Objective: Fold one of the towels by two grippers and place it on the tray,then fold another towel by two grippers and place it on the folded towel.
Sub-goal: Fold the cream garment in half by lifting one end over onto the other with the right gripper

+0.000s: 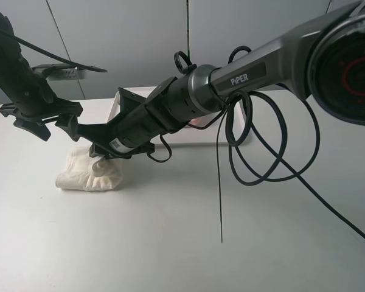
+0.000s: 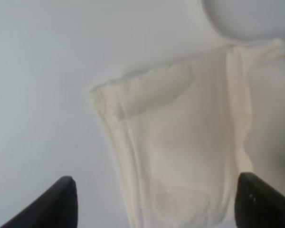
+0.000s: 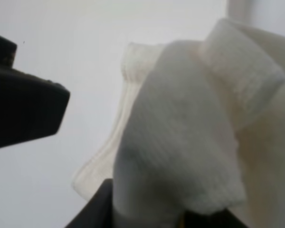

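Under the right pincer: we see a cream towel [image 1: 88, 173] bunched on the white table [image 1: 170, 243], with the right pincer [image 1: 100, 159] down in its upper fold.
Right pincer state: in the right wrist view we see a thick flap of the towel [image 3: 180, 137] lifted and gathered at the fingers [image 3: 97, 209], so we read this pincer as pinching the towel; one dark finger shows at the edge, the other is hidden by cloth.
Right arm: we see it reach across the middle from the right side, so its pincer sits just beside the left pincer.
Left pincer place: we see the left pincer [image 1: 45, 121] above the towel's far end, apart from the cloth.
Left pincer state: in the left wrist view we see its two dark fingertips [image 2: 57, 202] spread wide, with the towel [image 2: 175, 156] lying flat between and beyond them, touching neither.
Towel from the left pincer: we see a folded strip with a hemmed corner pointing away from the fingertips.
Tray: we see a white tray [image 1: 118, 100] behind the right pincer, mostly hidden by the arm; something pink [image 1: 198, 122] shows inside it, but we cannot tell what.
Cables: we see black cables [image 1: 274, 152] looping from the right arm over the table, well apart from both pincers.
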